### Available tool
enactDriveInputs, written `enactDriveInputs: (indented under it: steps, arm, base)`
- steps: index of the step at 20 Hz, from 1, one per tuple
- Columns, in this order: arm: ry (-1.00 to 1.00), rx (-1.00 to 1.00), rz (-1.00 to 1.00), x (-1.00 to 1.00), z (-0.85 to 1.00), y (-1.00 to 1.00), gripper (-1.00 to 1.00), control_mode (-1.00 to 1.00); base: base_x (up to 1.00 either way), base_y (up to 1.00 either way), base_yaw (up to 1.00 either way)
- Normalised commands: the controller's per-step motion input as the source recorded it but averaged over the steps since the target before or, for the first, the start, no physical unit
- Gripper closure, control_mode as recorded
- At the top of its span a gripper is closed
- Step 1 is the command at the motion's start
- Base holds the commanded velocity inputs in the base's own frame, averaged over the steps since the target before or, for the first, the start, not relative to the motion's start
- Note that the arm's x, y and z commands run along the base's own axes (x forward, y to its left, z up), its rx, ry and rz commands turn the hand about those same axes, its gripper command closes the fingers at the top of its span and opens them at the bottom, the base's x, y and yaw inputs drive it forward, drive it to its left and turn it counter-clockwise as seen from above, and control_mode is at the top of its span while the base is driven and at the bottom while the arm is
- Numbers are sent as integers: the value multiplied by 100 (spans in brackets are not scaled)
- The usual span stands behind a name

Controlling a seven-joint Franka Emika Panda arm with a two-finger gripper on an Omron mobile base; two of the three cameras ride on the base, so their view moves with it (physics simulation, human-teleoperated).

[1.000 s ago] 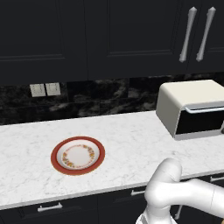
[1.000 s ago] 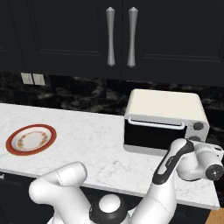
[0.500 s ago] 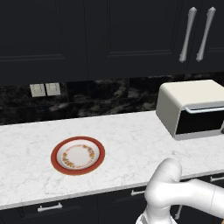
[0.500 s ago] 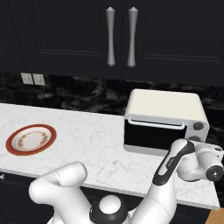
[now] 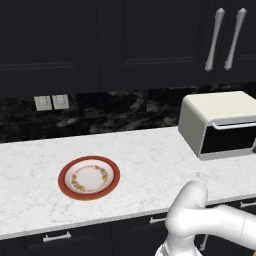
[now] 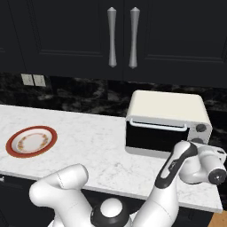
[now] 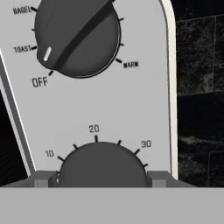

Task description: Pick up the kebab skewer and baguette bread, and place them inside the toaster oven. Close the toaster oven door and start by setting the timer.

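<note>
The cream-white toaster oven (image 6: 166, 106) stands on the counter with its dark glass door (image 6: 153, 138) shut. It also sits at the right edge of the left base view (image 5: 215, 112). In the hand view my gripper (image 7: 101, 179) is on the oven's control panel. Its fingertips (image 7: 43, 179) press on either side of the lower timer knob (image 7: 103, 164). Above it, the mode knob (image 7: 76, 37) points between TOAST and OFF. My hand (image 6: 212, 165) hangs at the oven's right front corner. The kebab skewer and baguette bread are hidden.
A red-rimmed plate (image 5: 89, 177) with nothing on it lies on the white marble counter (image 5: 150, 160) to the left. Black wall cabinets with silver handles (image 6: 122, 37) hang above. A dark stone backsplash runs behind the oven.
</note>
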Motion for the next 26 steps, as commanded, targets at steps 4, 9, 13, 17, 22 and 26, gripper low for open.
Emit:
enactDriveInputs:
  steps: [4,9,13,17,22,26]
  arm:
    - [0,33,-2,-11,-11,0,100,-100]
    - [0,34,-3,-9,-10,0,100,-100]
    - [0,31,-2,-8,-9,0,100,-100]
    - [0,32,-3,-7,-1,0,100,-100]
    - [3,34,-2,-10,-2,0,100,-100]
    - [9,31,0,-18,-4,-1,100,-100]
  base:
    - [0,0,0]
    - [0,0,0]
    - [0,0,0]
    - [0,0,0]
    - [0,0,0]
    - [0,0,0]
